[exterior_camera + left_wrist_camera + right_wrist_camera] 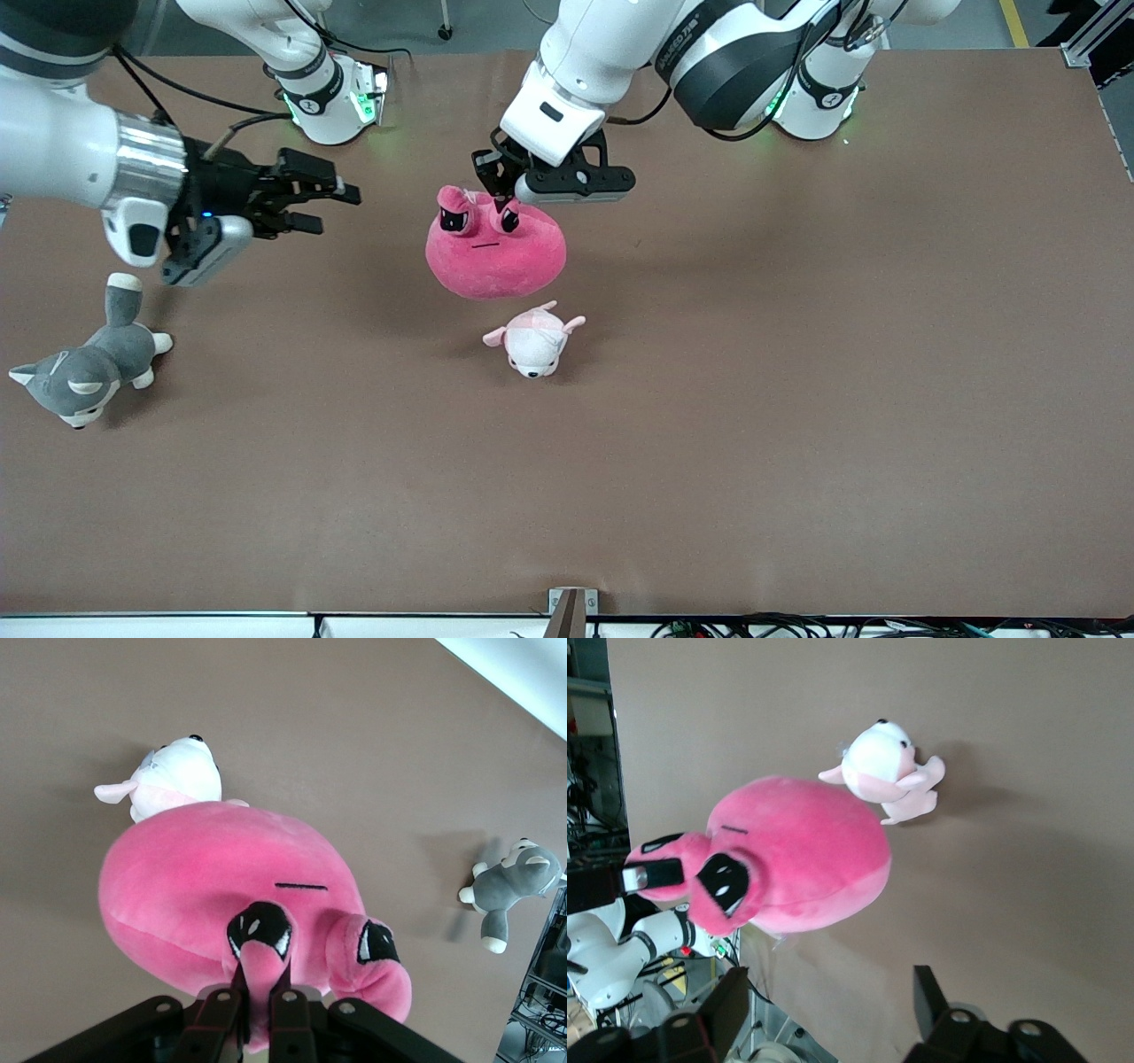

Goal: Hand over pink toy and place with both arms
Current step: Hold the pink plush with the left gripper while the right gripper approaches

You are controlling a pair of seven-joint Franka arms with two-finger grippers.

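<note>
Left pincer [500,197] pinching pink toy [496,252] by bump, aloft; right pincer [332,206] spread, tilted steeply down, pointing at toy

A robotics lab is indicated. Two white arms [620,53] are mounted along one edge of a plain brown tabletop [797,399], with green status lights at the bases. Loose cables [797,627] are seen past the tabletop's near edge, and equipment racks [545,974] stand alongside.
</note>
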